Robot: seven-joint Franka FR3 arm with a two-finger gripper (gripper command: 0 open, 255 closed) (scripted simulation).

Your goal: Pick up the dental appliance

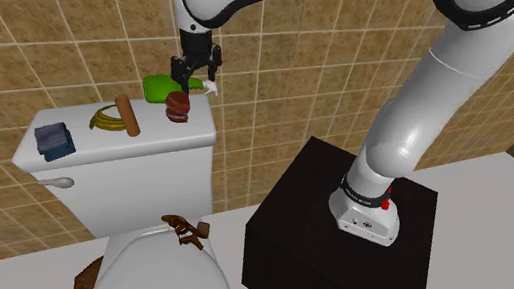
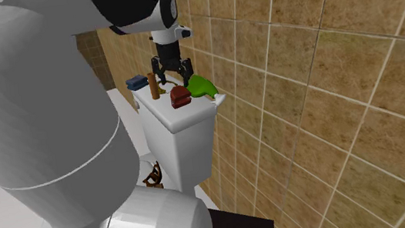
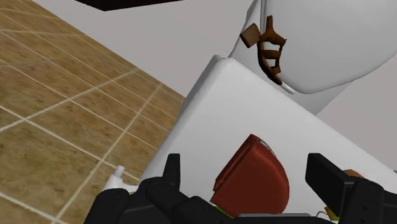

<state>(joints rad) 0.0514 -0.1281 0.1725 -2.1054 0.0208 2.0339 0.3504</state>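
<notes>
The dental appliance (image 1: 178, 106), a dark red half-disc, lies on the toilet tank lid (image 1: 95, 153) near the lid's right end, at upper centre of the shoulder view. A green bottle (image 1: 159, 83) lies just beside it toward the wall. The gripper (image 1: 197, 80) hangs directly above the appliance, pointing down, with its fingers spread apart and holding nothing. This placement appears intended to bracket the appliance before a descent. In the wrist view the appliance sits between the two fingers without contact. Its straight edge faces one finger and its rounded edge the other. The long axis therefore runs roughly across the closing line, so the fingers would close over the shorter width. The nearby bottle leaves little clearance on the wall side.
</notes>
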